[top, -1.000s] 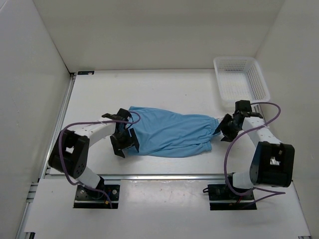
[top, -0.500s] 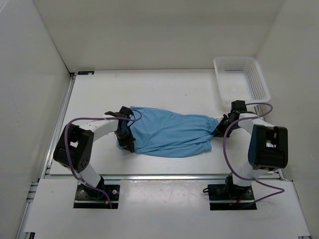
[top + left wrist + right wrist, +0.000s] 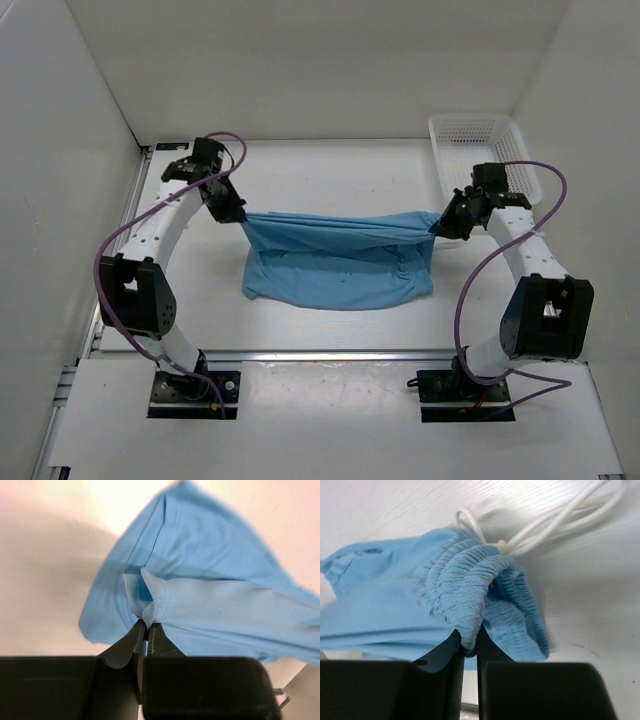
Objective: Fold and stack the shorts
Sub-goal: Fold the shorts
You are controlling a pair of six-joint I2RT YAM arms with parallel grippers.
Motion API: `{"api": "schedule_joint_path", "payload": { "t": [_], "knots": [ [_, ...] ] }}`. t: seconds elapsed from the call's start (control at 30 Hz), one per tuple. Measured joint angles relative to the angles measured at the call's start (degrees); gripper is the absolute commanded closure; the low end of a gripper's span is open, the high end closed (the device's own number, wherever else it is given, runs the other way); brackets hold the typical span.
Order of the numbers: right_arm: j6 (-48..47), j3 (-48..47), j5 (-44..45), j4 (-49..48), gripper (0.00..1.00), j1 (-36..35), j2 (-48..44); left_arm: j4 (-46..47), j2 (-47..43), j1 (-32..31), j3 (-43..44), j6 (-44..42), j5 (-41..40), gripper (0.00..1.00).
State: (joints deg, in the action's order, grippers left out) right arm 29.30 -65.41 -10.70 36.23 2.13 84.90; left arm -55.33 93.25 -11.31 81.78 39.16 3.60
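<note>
White walls (image 3: 60, 150) are closing in the bench (image 3: 340, 175) on the left, far and right sides, and a metal rail (image 3: 330, 353) is running along its near edge. A white mesh basket (image 3: 471, 119) is sitting in the far right corner, just beyond the right arm. Bare bench surface is lying far of the cloth and to its near side.

The shorts (image 3: 340, 270) are lying across the middle of the bench, stretched left to right between the two arms. Their far edge is being pulled into a taut, nearly straight line, and the rest is spreading toward the near side. That near part seems to be resting on the bench, though the top view is not making this certain. The fabric is light blue, thin and creased.

The left gripper (image 3: 234, 214) is pinching the stitched hem (image 3: 155, 605) at the left end, its jaws nearly together with only cloth between them. The right gripper (image 3: 441, 226) is clamping the gathered elastic waistband (image 3: 465, 585) at the right end in the same narrow pinch. A white drawstring (image 3: 501, 544) is trailing from the waistband over the bench.
</note>
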Motion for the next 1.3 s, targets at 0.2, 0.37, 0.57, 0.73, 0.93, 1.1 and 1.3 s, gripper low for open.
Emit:
{"api": "schedule_joint_path", "payload": {
  "t": [0.2, 0.37, 0.57, 0.73, 0.93, 1.1, 1.3],
  "knots": [
    [-0.3, -3.2, 0.2, 4.3, 0.99, -4.3, -2.8, -2.3, 1.9, 4.6, 7.2, -2.4, 0.7, 0.89],
    [-1.3, -2.6, 1.1, 6.6, 0.99, -5.7, -6.8, -3.4, 2.0, 5.4, 6.1, -3.3, 1.7, 0.89],
    [-0.9, 5.6, 1.6, 7.4, 0.99, -5.7, -13.6, -3.1, 1.7, 5.6, -0.5, -3.6, 3.5, 0.89],
    [0.9, 18.2, 1.9, 7.1, 0.99, -6.0, -19.2, -1.6, -1.5, 5.6, -9.8, -3.6, 4.7, 0.89],
    [4.3, 30.5, 1.6, 4.5, 0.54, -8.6, -17.8, 0.8, -2.6, 5.6, -19.6, -3.1, 5.0, 0.89],
    [5.4, 28.5, 4.4, 4.8, 0.28, -9.8, -16.6, 2.6, -0.8, 5.6, -20.3, -3.3, 4.4, 0.18],
    [7.4, 24.9, 8.0, 6.8, 0.15, -9.8, -22.4, 3.6, -3.6, 5.6, -20.3, -3.6, 4.4, 0.04]
  ]
}}
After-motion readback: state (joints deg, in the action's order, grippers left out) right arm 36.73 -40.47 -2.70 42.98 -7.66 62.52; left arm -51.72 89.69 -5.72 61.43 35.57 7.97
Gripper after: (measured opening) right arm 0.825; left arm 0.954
